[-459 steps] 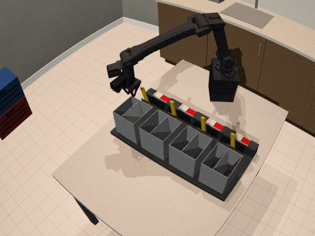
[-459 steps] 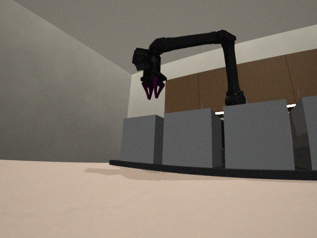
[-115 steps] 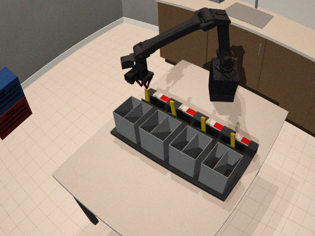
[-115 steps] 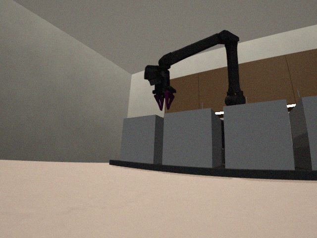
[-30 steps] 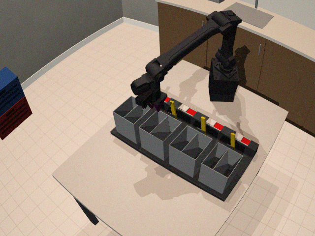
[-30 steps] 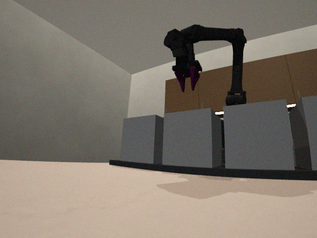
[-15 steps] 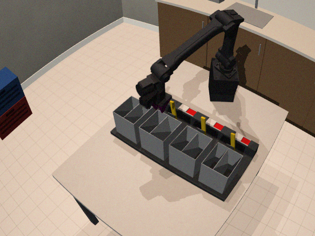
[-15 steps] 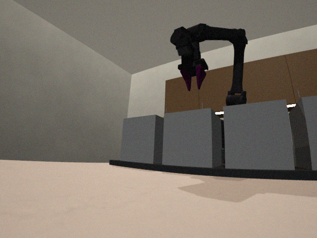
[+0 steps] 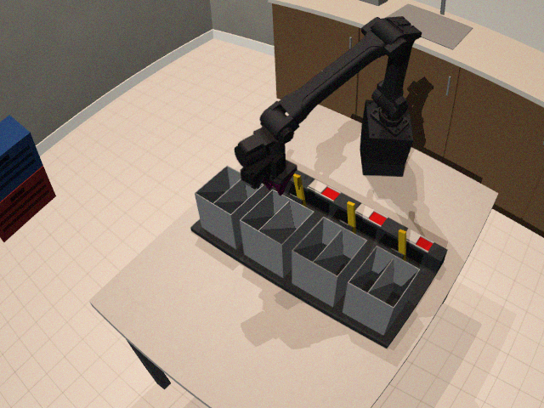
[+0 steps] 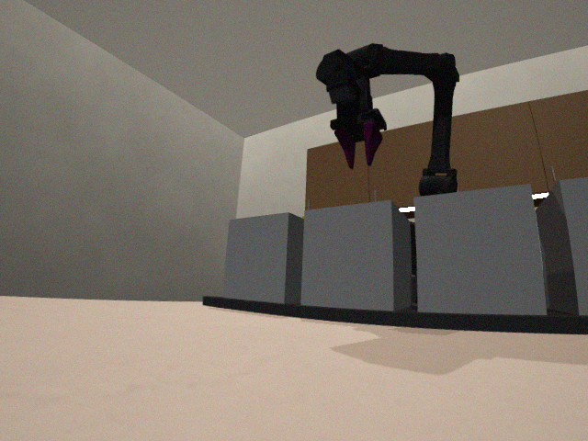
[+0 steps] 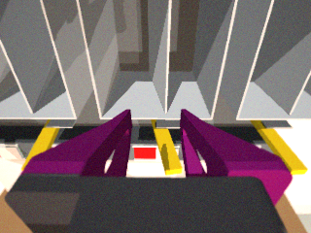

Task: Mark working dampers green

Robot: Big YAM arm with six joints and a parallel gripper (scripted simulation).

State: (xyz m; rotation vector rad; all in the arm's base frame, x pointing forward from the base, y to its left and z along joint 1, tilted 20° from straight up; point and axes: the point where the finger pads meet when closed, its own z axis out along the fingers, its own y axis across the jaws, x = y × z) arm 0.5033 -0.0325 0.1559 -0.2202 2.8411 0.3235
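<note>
Four grey open-topped dampers stand in a row on a dark base (image 9: 307, 263). From the left they are the first (image 9: 222, 204), second (image 9: 274, 232), third (image 9: 327, 258) and fourth (image 9: 380, 285). Behind them I see yellow levers (image 9: 299, 188) (image 9: 351, 215) (image 9: 402, 241) and sliders showing red (image 9: 330, 193) (image 9: 376, 216) (image 9: 424, 243). My gripper (image 9: 274, 184) hangs open and empty, well above the back edge of the second damper (image 10: 354, 256); it also shows in the exterior view (image 10: 359, 152). In the wrist view the fingers frame a yellow lever (image 11: 165, 150) below, beside a red window (image 11: 144, 152). The first damper's slider is hidden by the arm.
The arm's black base block (image 9: 386, 144) stands on the table behind the sliders. Brown cabinets (image 9: 483, 114) run along the back wall. A blue and red box (image 9: 19, 175) sits at the far left, off the table.
</note>
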